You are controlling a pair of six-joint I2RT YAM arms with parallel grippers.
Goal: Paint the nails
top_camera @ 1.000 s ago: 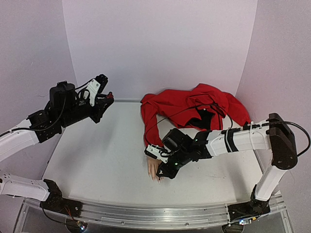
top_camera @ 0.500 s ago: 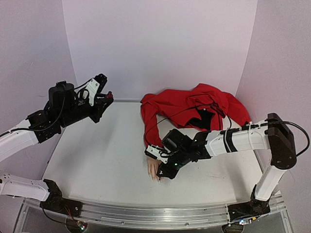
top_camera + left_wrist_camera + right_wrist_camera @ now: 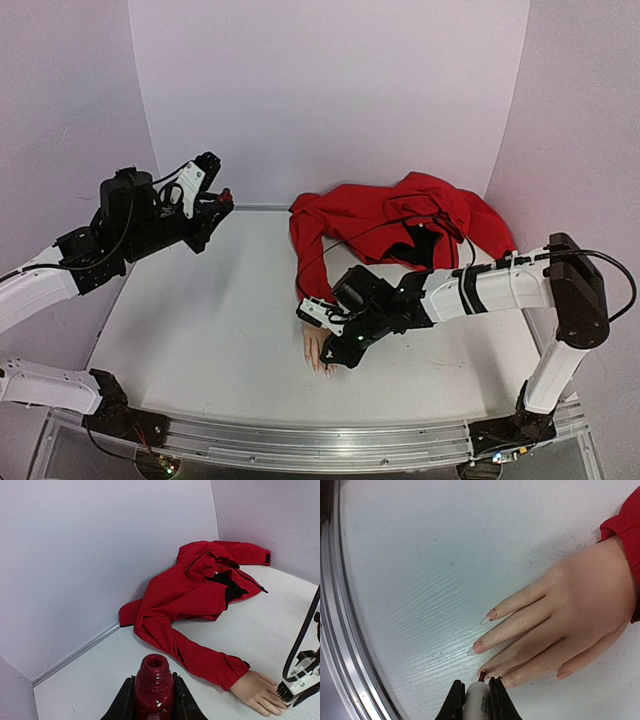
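Note:
The pale mannequin hand (image 3: 316, 346) lies flat on the table, its wrist in a red sleeve (image 3: 200, 655). In the right wrist view its fingers (image 3: 535, 625) spread toward me, with long, clear-tipped pinkish nails (image 3: 478, 646), some with dark red marks (image 3: 491, 614). My right gripper (image 3: 477, 695) is shut on a white cap with a brush. The red brush tip (image 3: 482, 675) touches the nail of a middle finger. My left gripper (image 3: 154, 702) hangs above the table's far left, shut on an uncapped dark-red polish bottle (image 3: 154, 682), held upright.
A crumpled red jacket (image 3: 405, 222) covers the back right of the table, its sleeve running down to the hand. A metal rail (image 3: 340, 630) edges the table's front, close to the fingertips. Walls enclose the back and both sides.
My right arm has edged very slightly left at the fingertips. The left arm and the bottle hold still.

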